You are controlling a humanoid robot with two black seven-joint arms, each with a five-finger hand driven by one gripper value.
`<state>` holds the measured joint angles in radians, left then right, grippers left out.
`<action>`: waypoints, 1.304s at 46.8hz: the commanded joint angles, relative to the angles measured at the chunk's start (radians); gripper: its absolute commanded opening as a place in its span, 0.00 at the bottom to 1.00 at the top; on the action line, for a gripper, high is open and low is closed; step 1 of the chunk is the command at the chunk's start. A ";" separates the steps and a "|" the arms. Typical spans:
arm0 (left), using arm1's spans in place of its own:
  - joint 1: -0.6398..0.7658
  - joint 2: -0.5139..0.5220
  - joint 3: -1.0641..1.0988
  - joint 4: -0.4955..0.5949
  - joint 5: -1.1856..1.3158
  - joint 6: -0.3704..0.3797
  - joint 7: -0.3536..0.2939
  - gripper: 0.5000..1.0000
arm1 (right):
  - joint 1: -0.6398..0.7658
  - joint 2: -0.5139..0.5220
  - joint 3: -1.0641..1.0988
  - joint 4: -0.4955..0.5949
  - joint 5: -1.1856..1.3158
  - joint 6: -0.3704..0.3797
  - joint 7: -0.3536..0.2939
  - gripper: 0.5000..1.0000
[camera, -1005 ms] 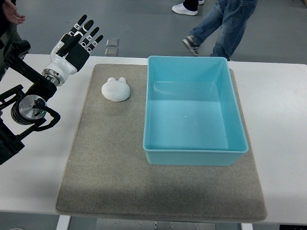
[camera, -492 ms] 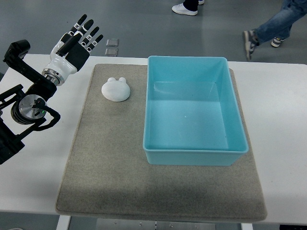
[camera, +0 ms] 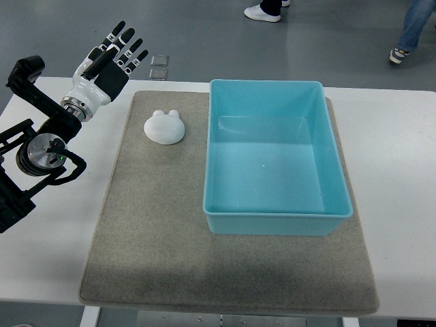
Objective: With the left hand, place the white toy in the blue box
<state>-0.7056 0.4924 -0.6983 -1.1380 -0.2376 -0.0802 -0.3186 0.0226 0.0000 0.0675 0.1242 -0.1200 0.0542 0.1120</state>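
Observation:
The white toy [camera: 165, 127], a rounded lump with two small ears, lies on the grey mat [camera: 157, 225] just left of the blue box [camera: 272, 214]. The box is open-topped and holds nothing. My left hand [camera: 111, 58] hovers over the table's far left corner, up and to the left of the toy and apart from it, fingers straight and spread, open and holding nothing. Its black arm comes in from the left edge. My right arm does not show.
The mat lies on a white table [camera: 395, 157] whose far edge runs behind the box. Beyond it is grey floor with two small floor plates [camera: 159, 66] and people's shoes and legs [camera: 263, 11] at the top.
My left hand and the toy have stayed put. A person behind the table has walked off to the right.

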 commanded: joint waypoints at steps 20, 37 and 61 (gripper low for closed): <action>0.000 0.002 0.002 0.000 -0.005 -0.004 0.050 1.00 | 0.000 0.000 0.000 0.000 -0.001 0.001 0.000 0.87; 0.001 0.005 0.000 0.032 0.003 -0.150 0.033 1.00 | 0.000 0.000 0.000 0.000 -0.001 -0.001 0.000 0.87; -0.012 0.049 -0.041 0.070 0.017 -0.233 0.029 0.99 | 0.000 0.000 0.000 0.000 0.000 -0.001 0.000 0.87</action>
<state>-0.7132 0.5401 -0.7275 -1.0752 -0.2259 -0.3125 -0.2890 0.0232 0.0000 0.0675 0.1243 -0.1201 0.0543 0.1120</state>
